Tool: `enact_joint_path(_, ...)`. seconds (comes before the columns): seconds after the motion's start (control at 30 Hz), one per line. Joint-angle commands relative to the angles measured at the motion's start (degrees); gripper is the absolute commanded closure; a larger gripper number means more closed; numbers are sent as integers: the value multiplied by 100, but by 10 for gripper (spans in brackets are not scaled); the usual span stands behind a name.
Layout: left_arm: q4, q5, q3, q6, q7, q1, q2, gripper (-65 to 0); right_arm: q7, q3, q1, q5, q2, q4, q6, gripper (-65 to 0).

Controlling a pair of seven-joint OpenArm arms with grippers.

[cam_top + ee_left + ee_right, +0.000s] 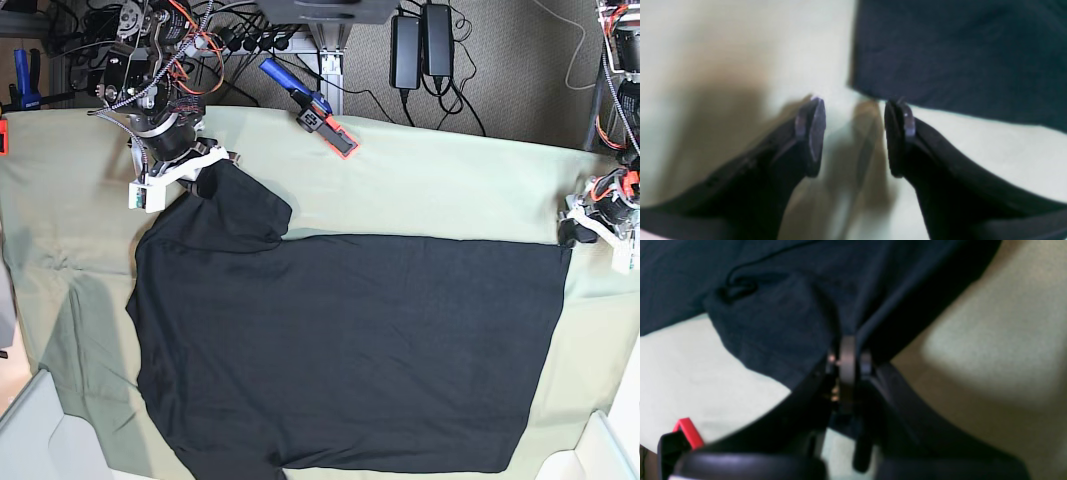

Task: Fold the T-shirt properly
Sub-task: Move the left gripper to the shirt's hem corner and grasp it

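You have the large black short-sleeved cotton T-shirt (350,350) spread flat, plain side up, across the pale green cloth-covered surface (450,190). In the base view its body runs from the sleeves at the picture's left to the straight hem at the right. No fold is visible anywhere in the body, so I judge the task to be at its very start: the shirt is laid out, and every fold is left to do.

Your right claw (848,365) is pressed together on a pinch of black fabric at the tip of the upper sleeve, at the far left of the base view; the right wrist view shows cloth bunching up between its jaws. That sleeve is drawn out toward the claw.

Your left claw (853,133) is spread, with nothing between its fingertips (813,130). It hangs over bare green cloth just beside the shirt's upper hem corner, and one finger looks close to the fabric edge. It is held above the fabric and does not touch it.

The lower sleeve and lower hem corner lie untouched near the front edge of the surface. What remains, as I read it, is gripping the hem corner, bringing the sides and sleeves in, then folding the body over itself.
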Motion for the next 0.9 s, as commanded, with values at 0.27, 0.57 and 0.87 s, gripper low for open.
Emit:
enact_joint_path(0.27, -487, 24, 142, -81, -46, -686, 61, -322, -17, 2, -7, -79, 28, 72, -153, 0)
enact_joint_path(0.57, -485, 24, 516, -81, 42, -708, 184, -322, -28, 2, -7, -87, 26, 72, -153, 0)
enact_joint_path(0.87, -448, -138, 531, -481, 225, -706, 181, -225, -26, 2, -7, -105, 28, 72, -153, 0)
